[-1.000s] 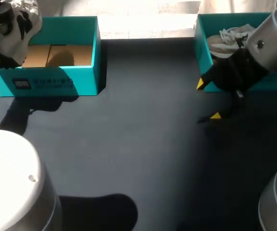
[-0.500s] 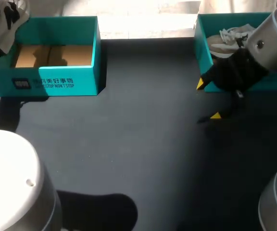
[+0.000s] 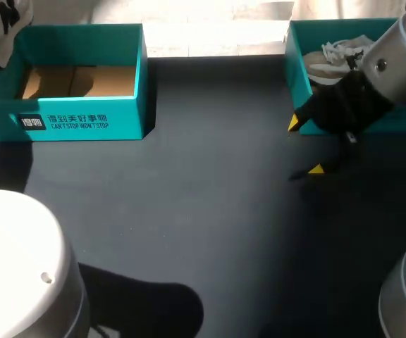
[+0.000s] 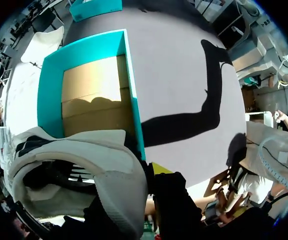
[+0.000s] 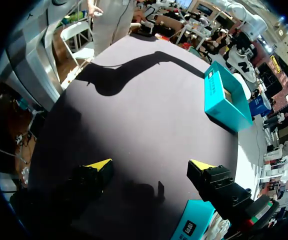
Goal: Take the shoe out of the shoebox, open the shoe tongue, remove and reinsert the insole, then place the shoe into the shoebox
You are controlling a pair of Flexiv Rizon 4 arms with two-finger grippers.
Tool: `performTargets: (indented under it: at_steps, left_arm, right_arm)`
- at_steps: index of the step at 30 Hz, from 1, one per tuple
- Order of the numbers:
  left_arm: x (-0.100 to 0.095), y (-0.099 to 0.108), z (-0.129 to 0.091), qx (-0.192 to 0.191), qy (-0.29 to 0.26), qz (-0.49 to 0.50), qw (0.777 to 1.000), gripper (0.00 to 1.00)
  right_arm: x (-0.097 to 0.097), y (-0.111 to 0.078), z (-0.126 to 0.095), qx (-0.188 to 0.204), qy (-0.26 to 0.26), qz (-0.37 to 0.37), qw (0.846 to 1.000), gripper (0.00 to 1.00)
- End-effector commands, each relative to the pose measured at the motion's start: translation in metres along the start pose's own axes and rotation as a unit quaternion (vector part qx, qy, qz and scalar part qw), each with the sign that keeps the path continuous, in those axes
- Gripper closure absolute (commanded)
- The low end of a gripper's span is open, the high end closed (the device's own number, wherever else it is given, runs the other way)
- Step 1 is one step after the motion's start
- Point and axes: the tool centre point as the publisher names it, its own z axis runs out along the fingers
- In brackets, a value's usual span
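At the far left, the white shoe (image 3: 4, 24) with black markings hangs above the back left corner of the open teal shoebox (image 3: 129, 77), clear of it. The left jaws are clamped on it. In the left wrist view they grip the edge of the shoe (image 4: 79, 165) by its opening, one finger inside and one outside, with a single yellow tip (image 4: 159, 167) showing beside the white upper. The shoebox (image 4: 46, 95) lies ahead of them, holding nothing but its brown cardboard floor.

The shoe is probably light, with a soft upper and a stiffer sole. Held by its rim alone, it could sag or swing. The padded collar gives under pressure, so a hold there is secure but imprecise. For the tongue and insole, the shoe would likely handle better standing sole-down on the dark table (image 3: 210, 204), one arm pinning the heel or side wall. The tongue is thin and floppy, best pinched at its free top edge. The insole should bend easily and can be lifted from the heel end.

Farther right, the right jaws stand wide apart and hold nothing, high over the table, just in front of a second teal box (image 3: 298, 84) containing crumpled white material, perhaps paper.
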Motion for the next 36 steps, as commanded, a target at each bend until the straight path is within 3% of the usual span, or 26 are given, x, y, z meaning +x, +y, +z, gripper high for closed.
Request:
performTargets:
  at_steps: [1, 3, 5, 8, 9, 11, 14, 17, 20, 22, 36]
  left_arm:
    - [0.000, 0.001, -0.002, 0.000, 0.001, 0.001, 1.000, 1.00]
    - [0.000, 0.001, -0.002, 0.000, 0.001, 0.001, 1.000, 1.00]
    - [0.001, 0.002, -0.004, 0.032, 0.029, 0.101, 0.994, 1.00]
    - [0.000, 0.005, 0.000, -0.013, 0.044, 0.232, 0.972, 1.00]
    - [0.001, 0.007, 0.000, -0.026, 0.055, 0.298, 0.953, 1.00]
    - [0.006, 0.011, 0.003, -0.064, 0.024, 0.381, 0.922, 1.00]
    - [0.002, 0.019, 0.004, -0.091, 0.031, 0.507, 0.857, 1.00]
    - [-0.004, 0.023, 0.003, -0.141, 0.027, 0.589, 0.795, 1.00]
    - [-0.002, 0.025, -0.007, -0.174, 0.016, 0.643, 0.746, 1.00]
    - [0.000, 0.026, -0.011, -0.192, -0.004, 0.661, 0.725, 1.00]
    - [0.000, 0.026, -0.011, -0.192, -0.004, 0.661, 0.725, 1.00]
  right_arm:
    - [0.000, 0.000, 0.001, 0.001, 0.000, 0.000, 1.000, 0.00]
    - [0.000, 0.000, 0.001, 0.001, 0.000, 0.000, 1.000, 0.00]
    - [0.000, 0.000, 0.001, 0.001, 0.000, 0.000, 1.000, 0.00]
    - [0.000, 0.000, 0.001, 0.001, 0.000, 0.000, 1.000, 0.00]
    - [0.000, 0.000, 0.001, 0.001, 0.000, 0.000, 1.000, 0.00]
    - [0.000, 0.000, 0.001, 0.001, 0.000, 0.000, 1.000, 0.00]
    - [0.000, 0.000, 0.001, 0.001, 0.000, 0.000, 1.000, 0.00]
    - [0.000, 0.000, 0.001, 0.001, 0.000, 0.000, 1.000, 0.00]
    - [0.000, 0.000, 0.001, 0.001, 0.000, 0.000, 1.000, 0.00]
    - [0.000, 0.000, 0.001, 0.001, 0.000, 0.000, 1.000, 0.00]
    - [0.000, 0.000, 0.001, 0.001, 0.000, 0.000, 1.000, 0.00]
